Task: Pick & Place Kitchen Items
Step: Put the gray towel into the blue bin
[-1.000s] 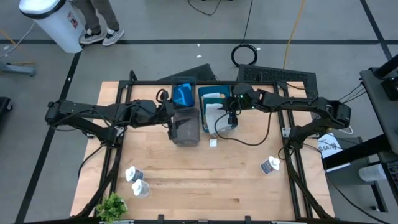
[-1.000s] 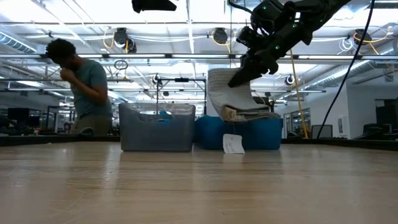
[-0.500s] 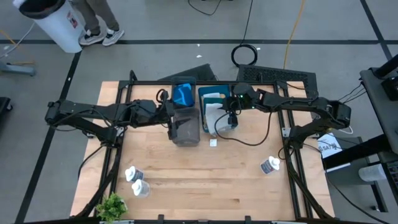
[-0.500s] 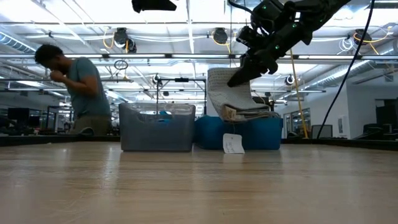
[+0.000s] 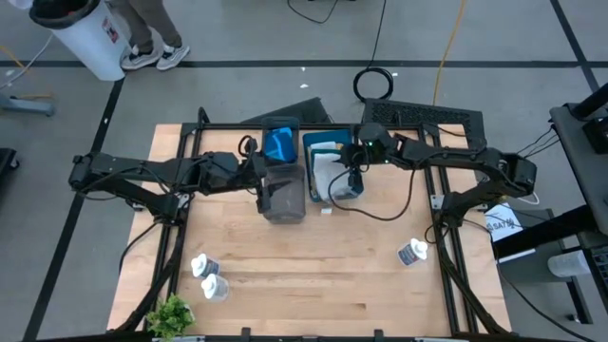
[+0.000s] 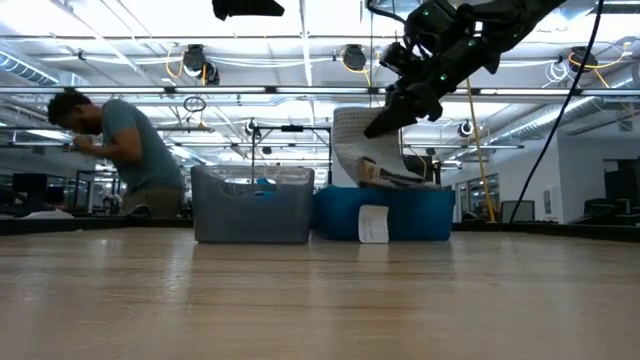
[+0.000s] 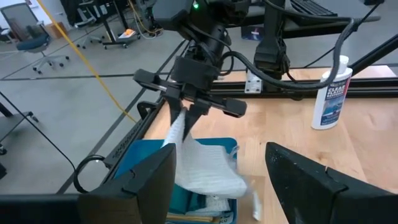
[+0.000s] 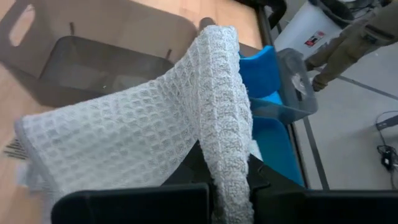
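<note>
My right gripper point(image 5: 351, 169) is shut on a pale grey waffle cloth point(image 6: 358, 148) above the teal tray point(image 5: 334, 150) at the table's far middle. The cloth's lower folds point(image 6: 392, 175) lie inside that tray, and a white tag point(image 6: 373, 222) hangs in front of the tray's near wall. My left gripper point(image 7: 221, 186) stands open over the grey tray point(image 5: 283, 198) with nothing between its fingers. A blue sponge point(image 5: 280, 144) sits in a second grey tray behind it. White bottles point(image 5: 204, 266) point(image 5: 413, 252) stand on the table nearer the front. My right gripper pinches a bunched upper fold of the cloth point(image 8: 225, 146) between its two fingers. The fingers slant downward from the table's right side point(image 7: 186, 107). The cloth hangs slack below them, spreading wide, with its lower end resting in the teal tray.
A small green plant point(image 5: 171, 313) stands at the near left corner, close to another bottle point(image 5: 217, 287). The near half of the wooden table point(image 5: 313, 275) shows bare wood between the bottles. A person point(image 6: 125, 145) stands beyond the far edge, at the left.
The cloth's lower folds have risen a little behind the teal tray's near wall, and its white tag has drawn in against the tray. My right gripper stays shut on the cloth in about the same place. The person behind the table has leaned left.
</note>
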`<state>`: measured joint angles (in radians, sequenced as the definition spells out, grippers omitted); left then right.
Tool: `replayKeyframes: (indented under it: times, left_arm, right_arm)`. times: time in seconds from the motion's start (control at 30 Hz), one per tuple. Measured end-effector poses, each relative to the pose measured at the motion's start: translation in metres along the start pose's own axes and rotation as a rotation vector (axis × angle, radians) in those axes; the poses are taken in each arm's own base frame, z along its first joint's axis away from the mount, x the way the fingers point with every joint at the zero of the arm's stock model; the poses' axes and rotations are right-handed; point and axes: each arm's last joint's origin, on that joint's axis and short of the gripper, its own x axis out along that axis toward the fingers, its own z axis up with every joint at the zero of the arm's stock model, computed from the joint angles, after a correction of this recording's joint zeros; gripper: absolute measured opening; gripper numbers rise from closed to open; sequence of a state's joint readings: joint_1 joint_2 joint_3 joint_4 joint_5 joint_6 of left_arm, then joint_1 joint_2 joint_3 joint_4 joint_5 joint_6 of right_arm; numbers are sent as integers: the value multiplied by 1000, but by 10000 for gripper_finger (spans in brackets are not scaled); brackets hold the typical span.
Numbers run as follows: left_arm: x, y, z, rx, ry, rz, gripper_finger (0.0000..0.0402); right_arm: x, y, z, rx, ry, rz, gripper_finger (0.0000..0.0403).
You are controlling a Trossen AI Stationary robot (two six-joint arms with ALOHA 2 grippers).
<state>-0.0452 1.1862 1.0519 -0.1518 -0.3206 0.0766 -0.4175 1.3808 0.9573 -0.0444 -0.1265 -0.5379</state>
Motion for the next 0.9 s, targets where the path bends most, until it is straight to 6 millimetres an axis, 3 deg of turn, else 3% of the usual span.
replayKeyframes:
  times: [0.9]
  left_arm:
    - [0, 0, 0, 5, 0, 0, 251]
  right_arm:
    - [0, -15, -6, 22, -8, -53, 6]
